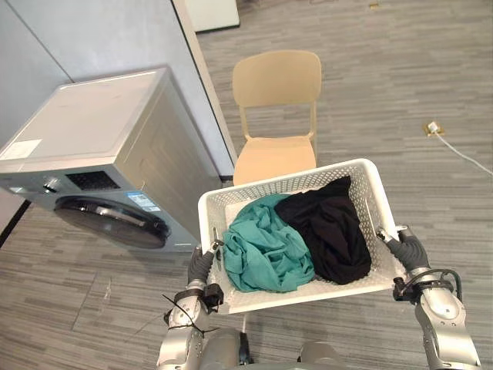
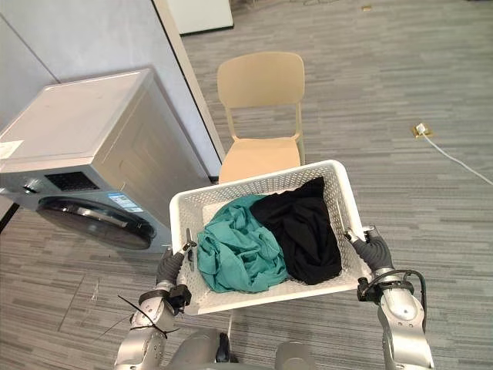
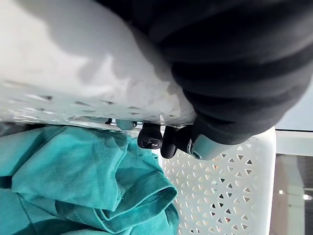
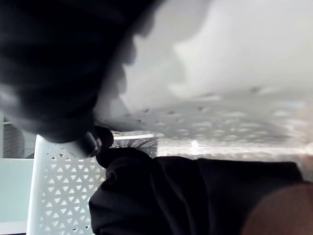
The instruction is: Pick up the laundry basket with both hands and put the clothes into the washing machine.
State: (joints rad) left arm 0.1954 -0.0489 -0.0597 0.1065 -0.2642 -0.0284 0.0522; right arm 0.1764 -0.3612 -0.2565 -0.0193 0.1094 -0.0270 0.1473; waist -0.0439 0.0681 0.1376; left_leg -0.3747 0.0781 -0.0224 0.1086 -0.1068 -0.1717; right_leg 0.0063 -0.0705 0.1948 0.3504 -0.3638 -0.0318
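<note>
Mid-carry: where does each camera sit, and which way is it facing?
Left eye view: head, down at laundry basket, washing machine, chair; both arms show.
Right eye view: beside it, same scene and arms.
Left wrist view: left wrist, past left robot hand gripping the rim, at teal garment.
Right wrist view: right wrist, past right robot hand on rim, at black garment.
Shared: basket.

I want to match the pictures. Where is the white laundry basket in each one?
Left eye view: laundry basket low in the middle, before the chair.
Right eye view: low in the middle, right of the washing machine.
Left wrist view: rim at the left robot hand, holed wall past the teal cloth.
Right wrist view: rim at the right robot hand, holed wall past the black cloth.
Shared landmark: its holed white wall.
</note>
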